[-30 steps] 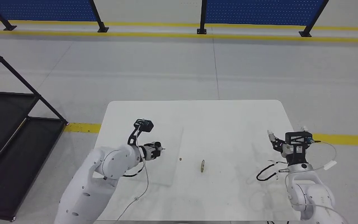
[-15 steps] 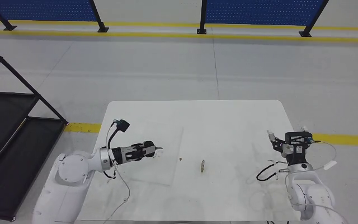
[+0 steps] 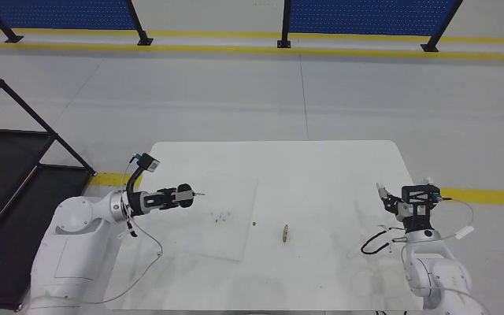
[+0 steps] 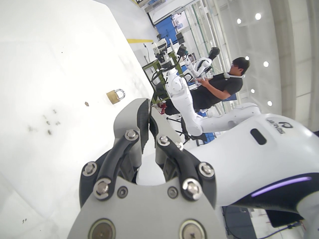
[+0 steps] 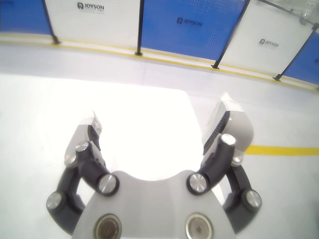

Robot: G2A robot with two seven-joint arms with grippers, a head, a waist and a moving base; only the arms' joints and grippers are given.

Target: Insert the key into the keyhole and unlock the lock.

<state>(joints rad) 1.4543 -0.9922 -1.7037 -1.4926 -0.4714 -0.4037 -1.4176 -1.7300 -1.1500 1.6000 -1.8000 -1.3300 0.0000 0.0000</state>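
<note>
Toward the near-middle of the white table, the brass padlock is lying well apart from both grippers, with broad bare tabletop spreading on every side of it and the near edge not far off. A small brown bit is sitting near it on the left arm's side, at the border of a thin pale sheet (a few dark specks are dotting that sheet). The left gripper is hanging over the table's left part, near the sheet's left border, its forearm stretching in level from the left edge and pointing across toward the padlock's side. Its jaws are pressing together on a thin sliver that is probably the key, though it is showing edge-on and I cannot be certain. The right gripper is sitting by the table's right edge, aiming at the far right corner, its jaws standing wide apart.
</note>
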